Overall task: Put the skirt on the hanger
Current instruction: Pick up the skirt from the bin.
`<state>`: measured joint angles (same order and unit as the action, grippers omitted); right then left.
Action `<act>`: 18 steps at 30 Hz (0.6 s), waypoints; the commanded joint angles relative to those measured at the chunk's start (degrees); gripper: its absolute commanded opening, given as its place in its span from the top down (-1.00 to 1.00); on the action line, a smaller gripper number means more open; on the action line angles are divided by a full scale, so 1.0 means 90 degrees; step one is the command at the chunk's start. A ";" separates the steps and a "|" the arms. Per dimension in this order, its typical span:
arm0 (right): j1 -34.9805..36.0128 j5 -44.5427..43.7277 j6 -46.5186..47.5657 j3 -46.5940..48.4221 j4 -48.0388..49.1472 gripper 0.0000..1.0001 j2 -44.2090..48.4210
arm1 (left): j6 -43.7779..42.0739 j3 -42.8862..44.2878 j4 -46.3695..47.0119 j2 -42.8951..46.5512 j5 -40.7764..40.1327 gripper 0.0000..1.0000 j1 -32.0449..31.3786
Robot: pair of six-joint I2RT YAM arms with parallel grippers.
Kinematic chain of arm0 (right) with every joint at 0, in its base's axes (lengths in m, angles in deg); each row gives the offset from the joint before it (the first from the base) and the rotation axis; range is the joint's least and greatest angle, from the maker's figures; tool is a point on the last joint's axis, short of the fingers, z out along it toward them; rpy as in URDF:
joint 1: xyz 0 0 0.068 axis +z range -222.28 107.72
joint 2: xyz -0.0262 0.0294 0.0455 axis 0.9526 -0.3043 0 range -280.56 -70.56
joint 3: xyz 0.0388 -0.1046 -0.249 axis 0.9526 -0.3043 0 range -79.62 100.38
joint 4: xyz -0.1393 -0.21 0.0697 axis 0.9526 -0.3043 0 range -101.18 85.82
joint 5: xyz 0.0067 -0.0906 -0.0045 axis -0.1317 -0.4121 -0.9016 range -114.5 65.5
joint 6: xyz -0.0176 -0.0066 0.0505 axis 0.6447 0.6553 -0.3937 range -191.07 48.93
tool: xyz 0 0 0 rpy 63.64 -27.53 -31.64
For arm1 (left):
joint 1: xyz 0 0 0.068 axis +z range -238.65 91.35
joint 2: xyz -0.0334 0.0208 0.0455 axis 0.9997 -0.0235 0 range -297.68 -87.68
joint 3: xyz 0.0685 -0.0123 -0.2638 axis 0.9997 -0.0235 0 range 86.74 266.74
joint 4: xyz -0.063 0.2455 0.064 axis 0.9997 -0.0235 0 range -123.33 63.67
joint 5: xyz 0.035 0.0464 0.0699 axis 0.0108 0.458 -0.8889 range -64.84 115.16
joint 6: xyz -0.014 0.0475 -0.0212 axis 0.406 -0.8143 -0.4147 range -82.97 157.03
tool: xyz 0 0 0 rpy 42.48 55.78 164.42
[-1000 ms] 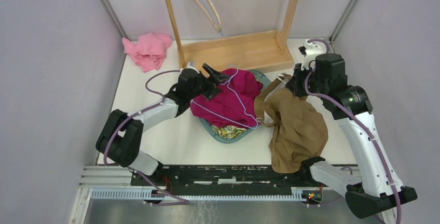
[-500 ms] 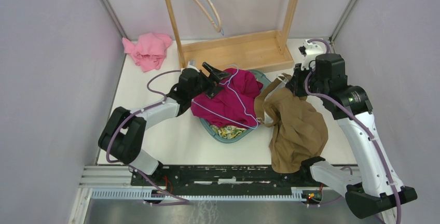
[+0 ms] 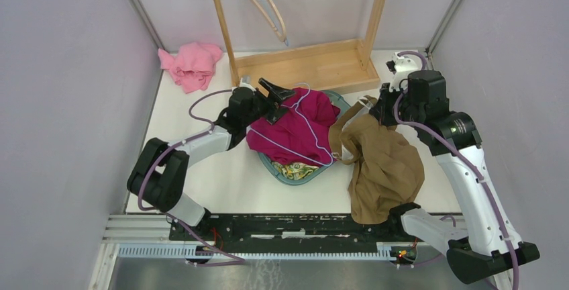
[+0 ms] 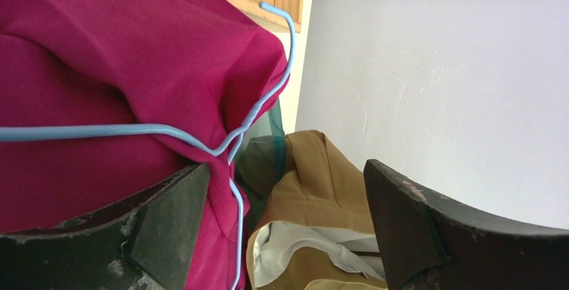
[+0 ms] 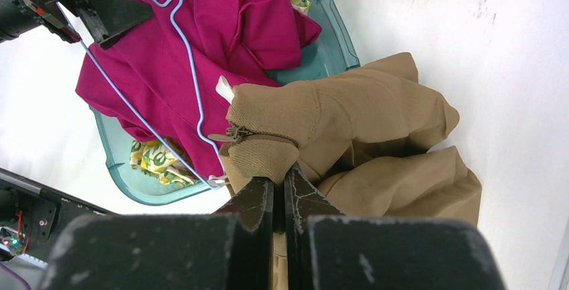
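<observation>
Threading not yet started: the tan skirt (image 3: 382, 162) hangs in the air beside the basin (image 5: 335, 41), waistband pinched in the clenched right fingers (image 5: 258, 199). The blue hanger (image 4: 121, 131) rests on a magenta garment (image 3: 295, 129), left fingers (image 4: 168, 223) spread at its neck, grasping nothing

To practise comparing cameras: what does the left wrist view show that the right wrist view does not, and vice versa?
Only left wrist: a broad pale wall. Only right wrist: the yellow patterned cloth and the right fingers, shut on the tan garment. Both: the magenta garment, the blue wire hanger, the tan garment and the open left fingers.
</observation>
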<state>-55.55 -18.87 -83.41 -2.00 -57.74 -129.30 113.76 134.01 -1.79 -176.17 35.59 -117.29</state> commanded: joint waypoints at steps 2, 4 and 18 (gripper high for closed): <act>-0.0027 0.0067 0.0004 -0.0036 0.0321 0.97 0.0171 | 0.0369 -0.0140 0.0574 -0.0033 0.0026 -0.84 0.0278; -0.0024 0.0059 0.0004 -0.0054 0.0317 0.97 0.0169 | 0.0411 -0.0227 0.0676 0.0093 0.0113 -0.83 0.0327; -0.0026 0.0122 -0.0036 -0.0094 0.0404 0.97 0.0101 | 0.0896 -0.0188 0.1000 0.0729 0.0577 -0.79 0.0204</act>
<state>-55.55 -18.46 -83.41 -3.31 -57.32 -128.85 118.61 131.23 3.41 -173.15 38.76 -114.87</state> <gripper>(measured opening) 0.047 0.901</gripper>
